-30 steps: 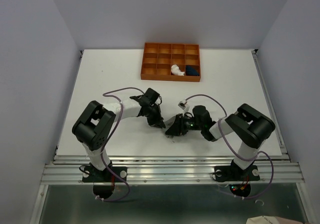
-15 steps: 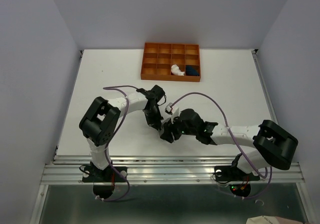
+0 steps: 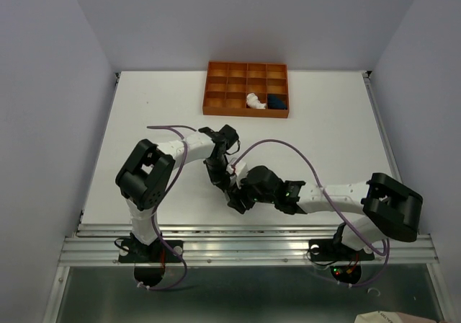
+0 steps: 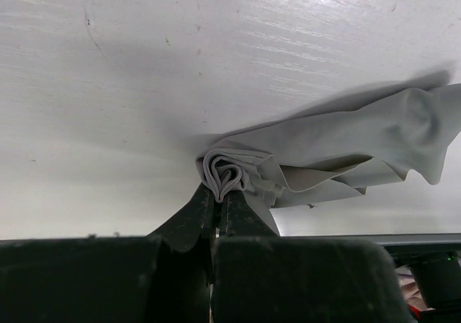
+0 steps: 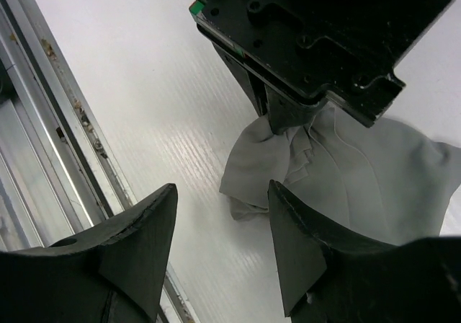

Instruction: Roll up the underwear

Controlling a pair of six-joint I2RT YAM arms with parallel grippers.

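White table [image 3: 144, 121], pale walls [image 3: 43, 85]. Orange tray [image 3: 246, 64] at upper centre holds pink-white underwear [image 3: 254, 101] and navy underwear [image 3: 277, 102]. Mid-frame, left gripper [image 4: 218, 195] pinches bunched grey underwear [image 4: 346, 146] (arms hide it from above); right gripper [image 5: 220, 193] gapes, empty.

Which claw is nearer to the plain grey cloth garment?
Left. The left claw is shut on the bunched edge of the plain grey cloth garment; the right claw hangs open close beside it, gripping nothing.

I have the tray [image 3: 216, 108] at the far edge of the bench [image 3: 144, 121], two bundles [image 3: 255, 101] side by side in its near row, at right. Near the front rail [image 5: 43, 121] lies the underwear [image 5: 360, 171], left tool [image 4: 218, 193] at its left end, right tool [image 5: 222, 189] seemingly just right of that.
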